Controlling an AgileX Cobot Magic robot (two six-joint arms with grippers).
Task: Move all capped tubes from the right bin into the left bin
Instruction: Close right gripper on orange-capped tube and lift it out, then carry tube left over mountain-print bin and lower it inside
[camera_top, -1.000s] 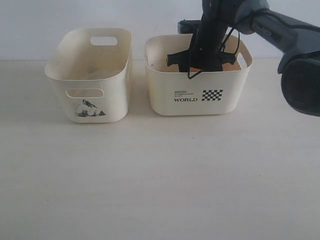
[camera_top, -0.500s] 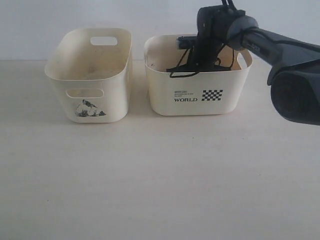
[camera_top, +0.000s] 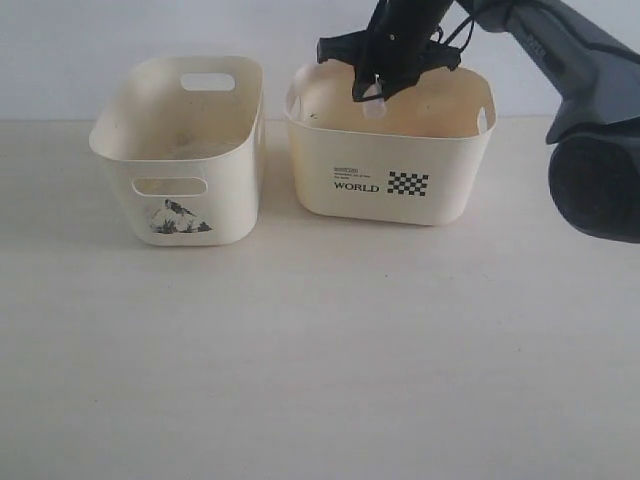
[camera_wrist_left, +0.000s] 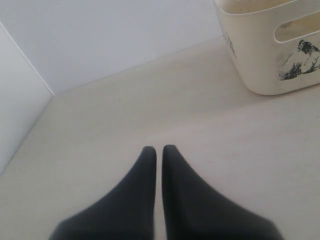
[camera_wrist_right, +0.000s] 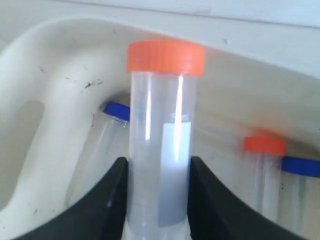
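Tube carry, right bin to left bin

Left tool (camera_wrist_left: 156, 148) is clenched on nothing, held back well away from the left bin (camera_top: 120, 150), so it looks clear of the route. The right bin (camera_top: 380, 160) stands just beside it, and over it the right tool (camera_wrist_right: 157, 165) grasps an orange-capped tube (camera_wrist_right: 162, 125) by its clear body near rim height. Best to raise it until the tip clears both rims, cross level with the squeeze kept firm since smooth plastic may slip, then release low inside the left bin. Other capped tubes (camera_wrist_right: 264, 145) lie in the right bin.
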